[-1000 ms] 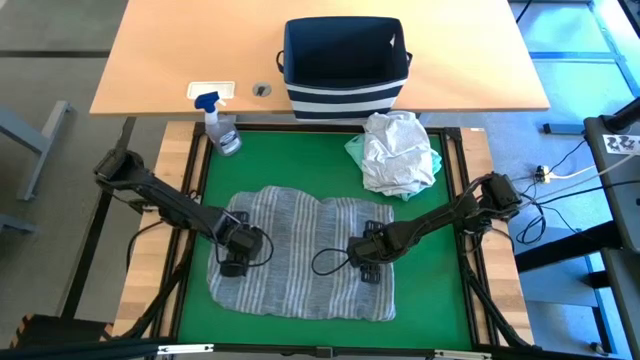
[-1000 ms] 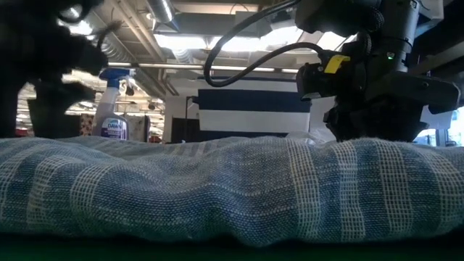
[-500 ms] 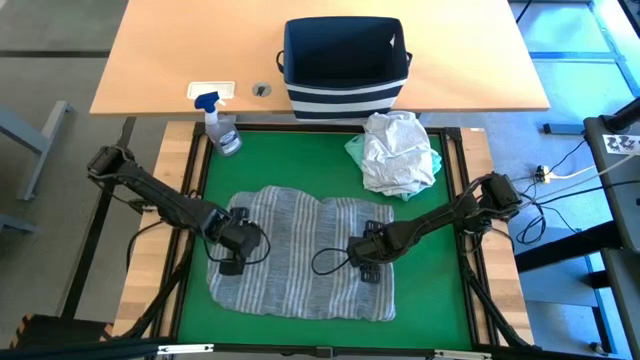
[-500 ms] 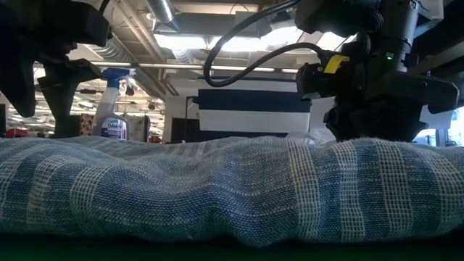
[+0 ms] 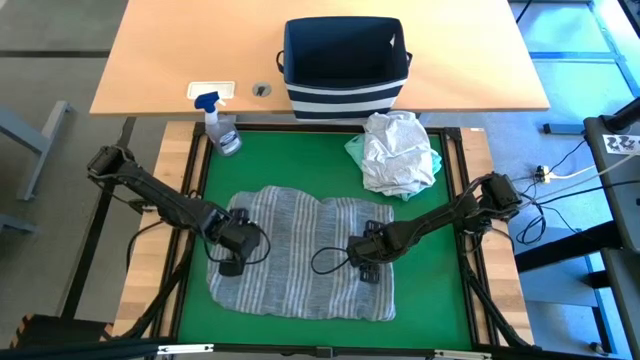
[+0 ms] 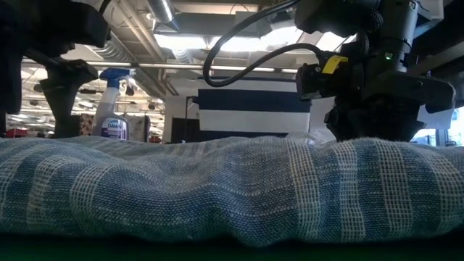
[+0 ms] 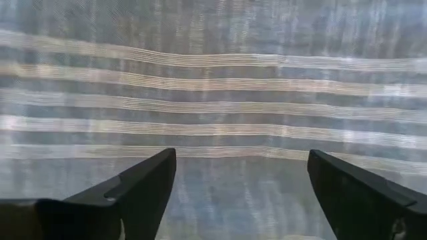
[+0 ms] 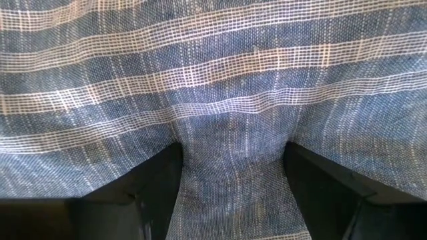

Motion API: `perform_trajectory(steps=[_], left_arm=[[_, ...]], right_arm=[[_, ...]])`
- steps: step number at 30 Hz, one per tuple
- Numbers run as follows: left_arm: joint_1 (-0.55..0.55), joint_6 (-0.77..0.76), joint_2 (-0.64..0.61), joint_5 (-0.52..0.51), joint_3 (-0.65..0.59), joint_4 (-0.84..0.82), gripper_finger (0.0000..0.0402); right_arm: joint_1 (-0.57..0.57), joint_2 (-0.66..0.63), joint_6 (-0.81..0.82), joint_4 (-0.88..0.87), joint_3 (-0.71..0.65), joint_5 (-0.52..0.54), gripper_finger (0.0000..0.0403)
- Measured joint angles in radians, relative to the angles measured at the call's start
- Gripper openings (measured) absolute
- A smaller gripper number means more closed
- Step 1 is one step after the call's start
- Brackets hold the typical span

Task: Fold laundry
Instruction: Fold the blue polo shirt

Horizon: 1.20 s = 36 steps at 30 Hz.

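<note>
The grey-blue striped shirt [image 5: 300, 265] lies folded and flat on the green mat [image 5: 300, 160]. My left gripper [image 5: 231, 256] hangs open just above the shirt's left part [image 7: 213, 80], with nothing between its fingers. My right gripper [image 5: 367, 266] points down onto the shirt's right part [image 8: 213, 60], its fingers apart. A white t-shirt [image 5: 398, 148] lies crumpled on a mint-teal garment [image 5: 356, 150] at the mat's far right. My right gripper stands on the shirt's right part from above, pointing down, fingers apart. Both fingertips [image 8: 147, 180] press into the cloth. A low ridge of cloth [image 8: 230, 167] bulges up between them. The shirt stays flat on the mat.
A navy-and-white striped basket [image 5: 345, 60] stands on the wooden table beyond the mat. A spray bottle [image 5: 222, 128] stands at the mat's far left corner. Bare green mat shows between the shirt and the far edge.
My left gripper has risen a little off the shirt's left part. The shirt has stayed where it was.
</note>
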Motion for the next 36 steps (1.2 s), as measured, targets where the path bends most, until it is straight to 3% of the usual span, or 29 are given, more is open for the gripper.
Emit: perform_trajectory(steps=[9, 21, 36], left_arm=[[0.0, -0.062, 0.0, 0.031, -0.006, 0.033, 0.0331], [0.047, -0.014, 0.0, 0.019, -0.144, 0.035, 0.0331], [0.079, 0.027, 0.016, 0.052, -0.293, 0.211, 0.033]], right_arm=[[0.0, 0.0, 0.0, 0.001, -0.001, -0.003, 0.0264], [0.0, 0.0, 0.0, 0.021, -0.001, -0.003, 0.0264], [0.001, 0.001, -0.033, 0.019, -0.001, -0.022, 0.0264]])
